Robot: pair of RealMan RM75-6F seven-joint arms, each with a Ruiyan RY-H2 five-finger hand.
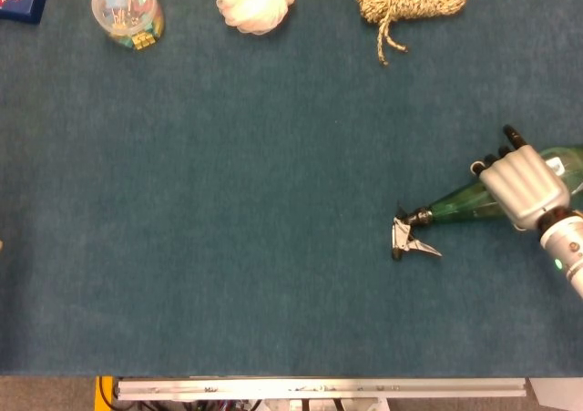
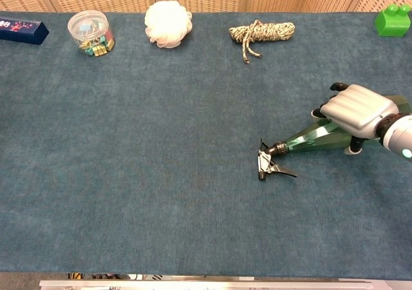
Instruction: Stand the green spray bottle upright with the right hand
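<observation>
Only the chest view shows a green block (image 2: 393, 20) at two o'clock; right hand (image 2: 356, 110) fingers grip the lying, glossy green spray bottle (image 2: 309, 140).

A table (image 2: 129, 193) covered in dark teal cloth fills both views. Along its far edge, from left to right, lie a dark blue box (image 2: 23, 30), a clear round tub of coloured clips (image 2: 91, 32), a white mesh bath sponge (image 2: 168, 24) and a coiled bundle of speckled rope (image 2: 262, 31). A bright green block (image 2: 393, 20) sits at the far right corner. Nearer the right edge, a green spray bottle (image 2: 308, 141) lies on its side, its nozzle pointing left.
</observation>
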